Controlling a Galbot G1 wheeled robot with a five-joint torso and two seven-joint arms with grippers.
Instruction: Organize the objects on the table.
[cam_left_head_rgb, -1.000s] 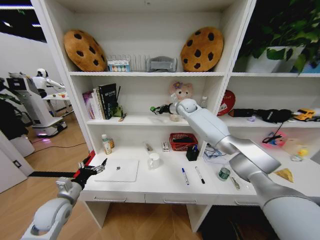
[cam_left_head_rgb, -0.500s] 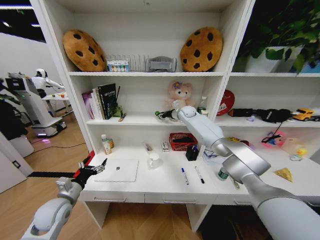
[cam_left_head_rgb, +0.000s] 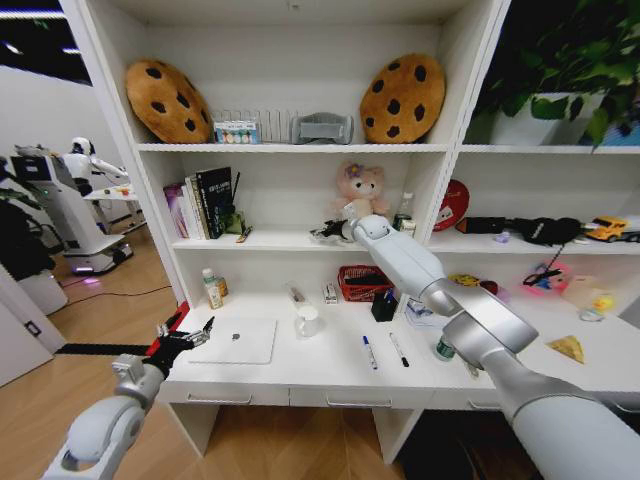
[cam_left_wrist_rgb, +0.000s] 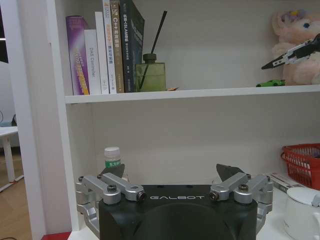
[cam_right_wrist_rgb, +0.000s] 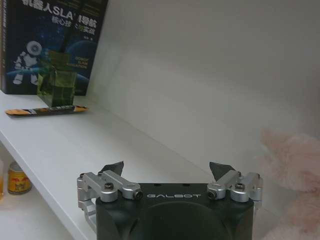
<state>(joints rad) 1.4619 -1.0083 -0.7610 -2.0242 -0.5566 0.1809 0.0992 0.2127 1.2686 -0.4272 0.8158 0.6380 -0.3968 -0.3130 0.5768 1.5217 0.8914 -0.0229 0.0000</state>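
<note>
The right pincer (cam_left_head_rgb: 322, 231) hangs released above the shelf by the tiny green toy car (cam_left_wrist_rgb: 270, 83), light, hard and slippery, best pinched across its flanks, while the left pincer (cam_left_head_rgb: 186, 338) waits released at the table's (cam_left_head_rgb: 330, 372) nine o'clock edge.

— How many cookie cushions (cam_left_head_rgb: 169, 99) up top?
— Two. One plush bear (cam_left_head_rgb: 362, 190) below them.
— And on the table (cam_left_head_rgb: 330, 365)?
— Two pens (cam_left_head_rgb: 369, 352), one mug (cam_left_head_rgb: 308, 320), one laptop (cam_left_head_rgb: 238, 341), one red basket (cam_left_head_rgb: 366, 282).
</note>
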